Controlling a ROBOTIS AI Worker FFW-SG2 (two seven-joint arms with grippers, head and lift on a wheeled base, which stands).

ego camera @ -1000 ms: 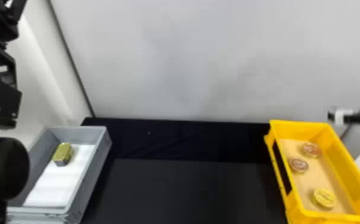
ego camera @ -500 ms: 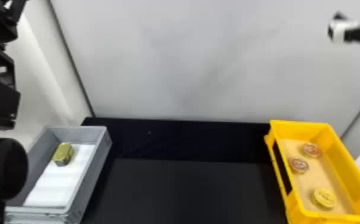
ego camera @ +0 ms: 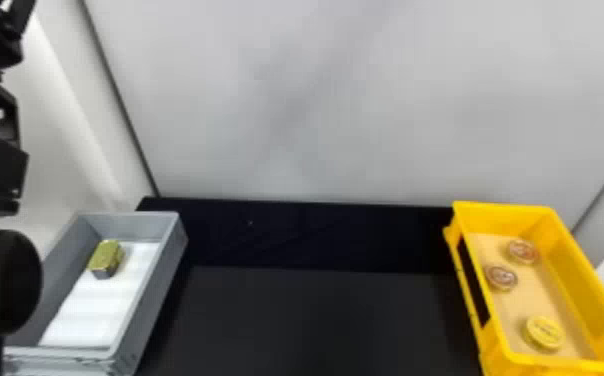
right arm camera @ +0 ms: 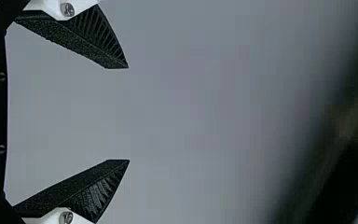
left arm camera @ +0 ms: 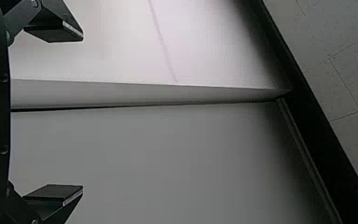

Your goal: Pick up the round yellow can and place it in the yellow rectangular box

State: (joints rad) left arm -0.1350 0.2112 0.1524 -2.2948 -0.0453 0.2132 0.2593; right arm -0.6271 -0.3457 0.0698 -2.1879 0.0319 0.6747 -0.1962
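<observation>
Close before the wrist cameras, the right gripper (right arm camera: 128,114) and left gripper (left arm camera: 83,112) stand spread, holding nothing. At the near end of the yellow rectangular box (ego camera: 571,280) lies the round yellow can (ego camera: 544,333), seemingly delivered. It is probably light, stiff and slick-lidded; any hold should take opposite points of its side, just under the lid. Farther back lie two reddish-topped tins (ego camera: 501,278).
</observation>
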